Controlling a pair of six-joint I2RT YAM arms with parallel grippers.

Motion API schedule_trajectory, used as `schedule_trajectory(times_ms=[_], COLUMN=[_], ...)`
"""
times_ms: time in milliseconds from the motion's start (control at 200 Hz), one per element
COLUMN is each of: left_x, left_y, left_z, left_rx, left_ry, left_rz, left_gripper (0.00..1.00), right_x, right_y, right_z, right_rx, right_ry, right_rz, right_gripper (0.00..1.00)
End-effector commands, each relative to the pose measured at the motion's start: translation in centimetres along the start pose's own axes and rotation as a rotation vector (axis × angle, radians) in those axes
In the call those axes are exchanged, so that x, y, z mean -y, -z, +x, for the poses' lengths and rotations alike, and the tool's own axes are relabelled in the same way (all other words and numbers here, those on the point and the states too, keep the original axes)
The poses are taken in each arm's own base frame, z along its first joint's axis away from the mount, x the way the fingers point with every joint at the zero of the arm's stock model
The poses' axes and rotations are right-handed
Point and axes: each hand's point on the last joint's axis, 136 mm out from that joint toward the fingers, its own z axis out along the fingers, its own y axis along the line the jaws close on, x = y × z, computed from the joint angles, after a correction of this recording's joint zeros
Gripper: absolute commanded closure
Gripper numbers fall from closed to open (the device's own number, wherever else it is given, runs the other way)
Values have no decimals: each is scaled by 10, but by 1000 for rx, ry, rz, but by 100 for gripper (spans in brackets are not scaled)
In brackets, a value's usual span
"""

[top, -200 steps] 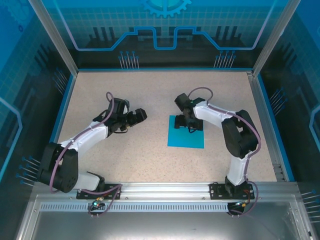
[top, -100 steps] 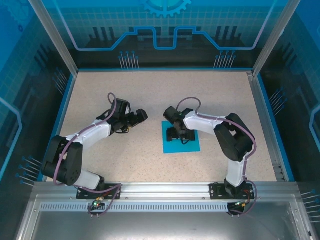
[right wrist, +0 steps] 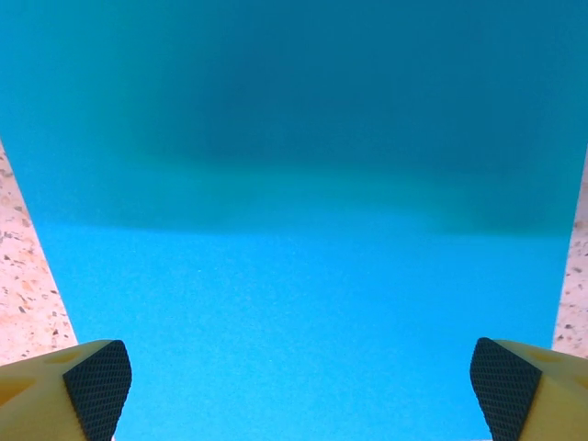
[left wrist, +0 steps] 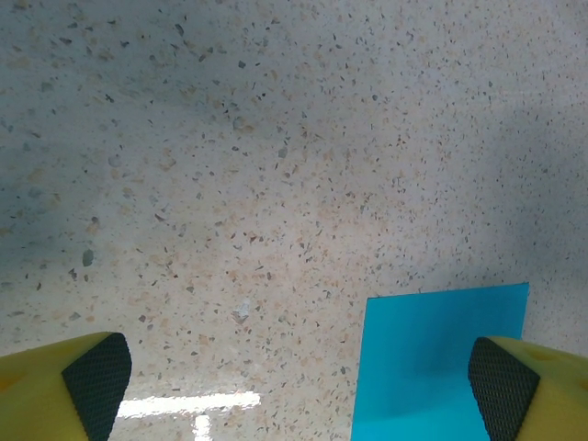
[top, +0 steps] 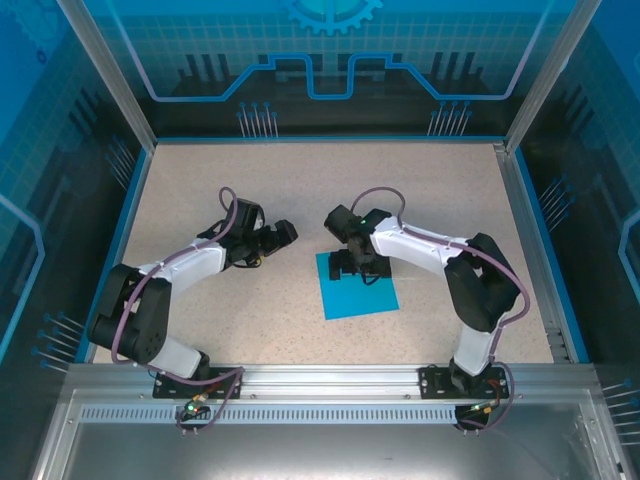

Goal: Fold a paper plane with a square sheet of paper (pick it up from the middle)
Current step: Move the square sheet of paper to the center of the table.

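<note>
Hanging spread wide over the square sheet of paper (top: 365, 298) mid-frame, the right hand (top: 355, 270) may just push the flat-lying sheet along the desk (top: 300, 190).

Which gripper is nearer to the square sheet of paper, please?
Right. The right gripper is over the far part of the square sheet of paper; the left gripper is off to its left, apart.

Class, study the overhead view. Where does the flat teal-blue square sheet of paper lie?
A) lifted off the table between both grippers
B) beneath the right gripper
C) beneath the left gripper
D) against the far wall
B: the teal-blue square sheet of paper lies flat on the speckled table with the open right gripper over its far edge; the left gripper sits to its left.
</note>
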Motion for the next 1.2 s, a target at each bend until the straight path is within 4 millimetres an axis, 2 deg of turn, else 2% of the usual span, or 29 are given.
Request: schedule_trajectory(times_ms=[0, 180, 495, 820, 1195], left_x=[0, -3, -3, -3, 0], left_y=[2, 2, -3, -3, -5], left_z=[3, 5, 4, 5, 6], left_rx=[6, 6, -2, -6, -16], left_ry=[-1, 0, 11, 18, 28], left_rz=[-2, -9, -12, -9, 1], left_gripper=[2, 2, 2, 2, 2], right_x=[6, 4, 7, 23, 39], right_y=[-9, -21, -45, -78, -93], right_z=[1, 1, 6, 27, 36], right_rx=[-56, -84, -130, -234, -263], right_ry=[46, 96, 87, 60, 40], right_rz=[40, 51, 88, 125, 146], right_gripper=[1, 1, 1, 2, 7])
